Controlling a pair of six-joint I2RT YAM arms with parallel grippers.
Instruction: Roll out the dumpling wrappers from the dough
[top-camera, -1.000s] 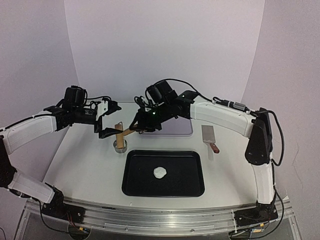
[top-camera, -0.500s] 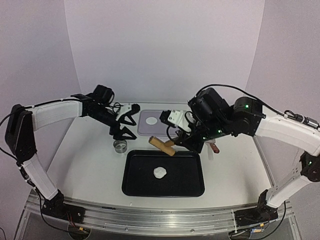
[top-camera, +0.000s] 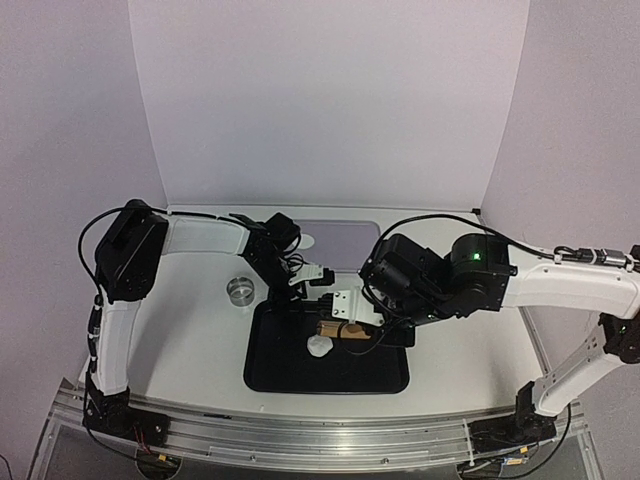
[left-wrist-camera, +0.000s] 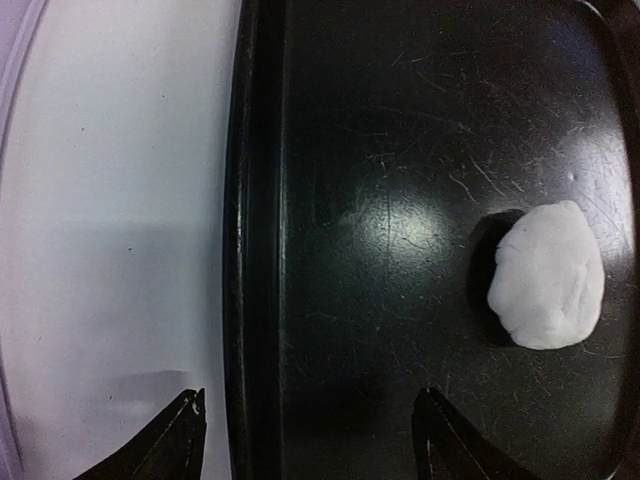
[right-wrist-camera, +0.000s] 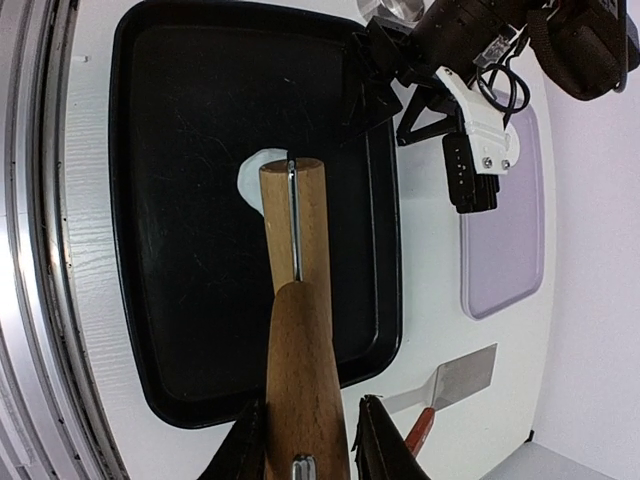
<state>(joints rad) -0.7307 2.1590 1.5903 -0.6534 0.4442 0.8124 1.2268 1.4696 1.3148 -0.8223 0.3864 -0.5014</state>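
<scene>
The dough (top-camera: 320, 346) is a small white lump in the middle of the black tray (top-camera: 385, 375). It also shows in the left wrist view (left-wrist-camera: 548, 278) and peeks out from under the pin in the right wrist view (right-wrist-camera: 250, 176). My right gripper (top-camera: 366, 332) (right-wrist-camera: 308, 425) is shut on the handle of a wooden rolling pin (top-camera: 338, 330) (right-wrist-camera: 297, 290), whose roller end is over the dough. My left gripper (top-camera: 302, 300) (left-wrist-camera: 310, 412) is open and empty, its fingers straddling the tray's far rim (left-wrist-camera: 250, 250) near the left corner. A round white dumpling wrapper lies on the purple tray.
A metal ring cutter (top-camera: 240, 291) stands left of the black tray. A pale purple tray (top-camera: 345, 240) (right-wrist-camera: 505, 225) lies behind it. A spatula with a red handle (right-wrist-camera: 460, 380) lies to the right of the black tray, hidden by my right arm in the top view.
My right arm has swung right and toward the front of the table, bringing the rolling pin over the dough. My left gripper has moved right to the black tray's far rim.
</scene>
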